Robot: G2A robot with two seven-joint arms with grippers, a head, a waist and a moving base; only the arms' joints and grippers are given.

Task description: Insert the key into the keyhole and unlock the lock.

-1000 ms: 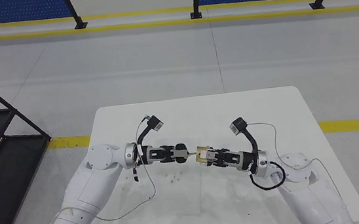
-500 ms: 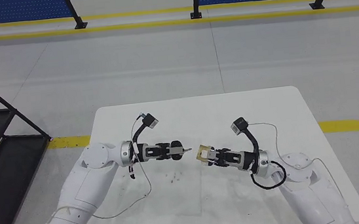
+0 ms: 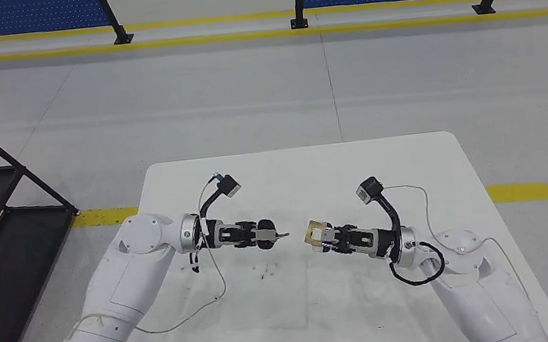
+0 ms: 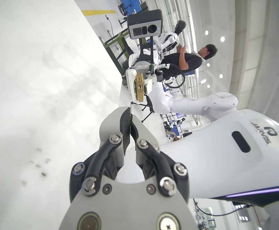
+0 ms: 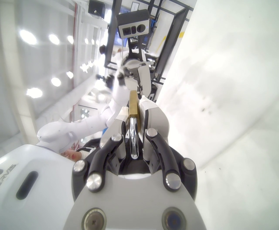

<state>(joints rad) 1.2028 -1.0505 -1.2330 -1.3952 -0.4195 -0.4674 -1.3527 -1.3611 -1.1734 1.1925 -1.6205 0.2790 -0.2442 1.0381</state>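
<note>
White worktop (image 3: pixel 375 175). Left gripper (image 3: pixel 270 235) at mid-worktop, jaws closed on key (image 4: pixel 131 110), blade pointing right. Right gripper (image 3: pixel 321 236) opposite, jaws clamping brass lock (image 3: pixel 311 233), keyhole facing left. Key tip near lock, not touching.

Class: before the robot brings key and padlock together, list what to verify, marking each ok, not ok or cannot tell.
1. Left gripper shut on key: ok.
2. Right gripper shut on padlock: ok.
3. Keyhole faces the key: ok.
4. Key tip inside keyhole: not ok, a gap separates them.
5. Key blade turned to match the slot: cannot tell.
</note>
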